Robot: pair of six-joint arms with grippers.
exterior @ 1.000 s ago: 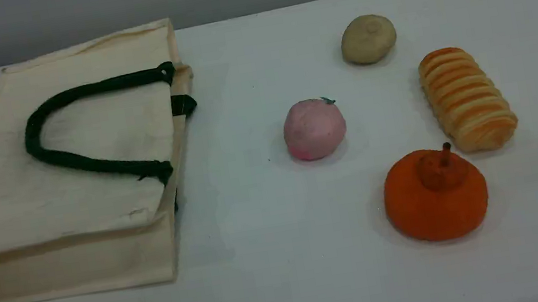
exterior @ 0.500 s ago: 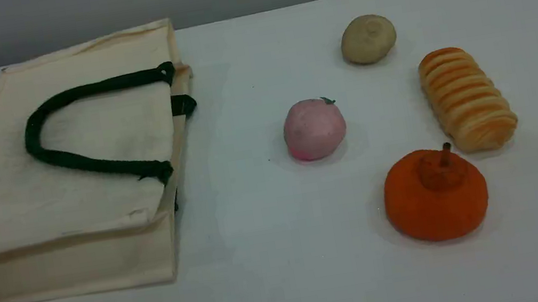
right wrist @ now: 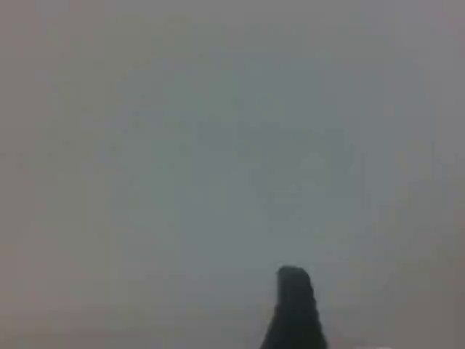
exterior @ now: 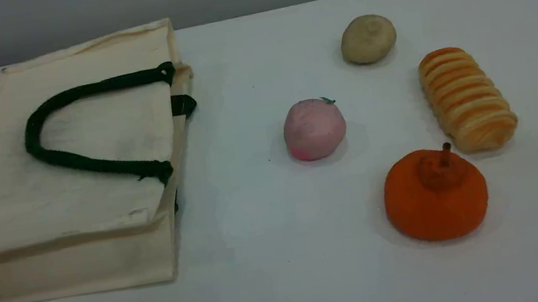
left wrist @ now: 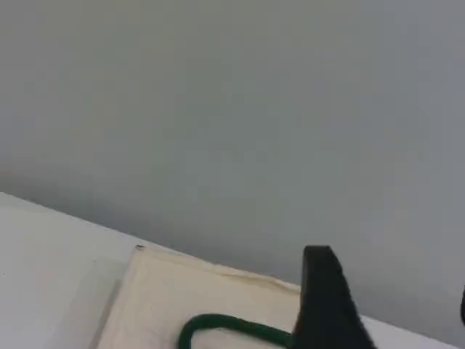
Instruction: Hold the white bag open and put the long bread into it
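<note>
The white bag (exterior: 12,202) lies flat at nine o'clock on the tabletop (exterior: 275,258). It is limp canvas, so we'd lift its handle (exterior: 32,137). The long bread (exterior: 466,98), at three o'clock, looks light and squashy; we'd pinch its middle. Only the wrist views show the left fingers (left wrist: 327,305) and right fingers (right wrist: 294,309), both released and empty. The scene view alone shows the bread.

Neither white bag (exterior: 40,209) nor long bread (exterior: 467,98) has moved.

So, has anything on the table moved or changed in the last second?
Nothing visibly changed. The white bag lies flat in the same place, and the long bread, pink ball, beige bun and orange ball have not moved.
</note>
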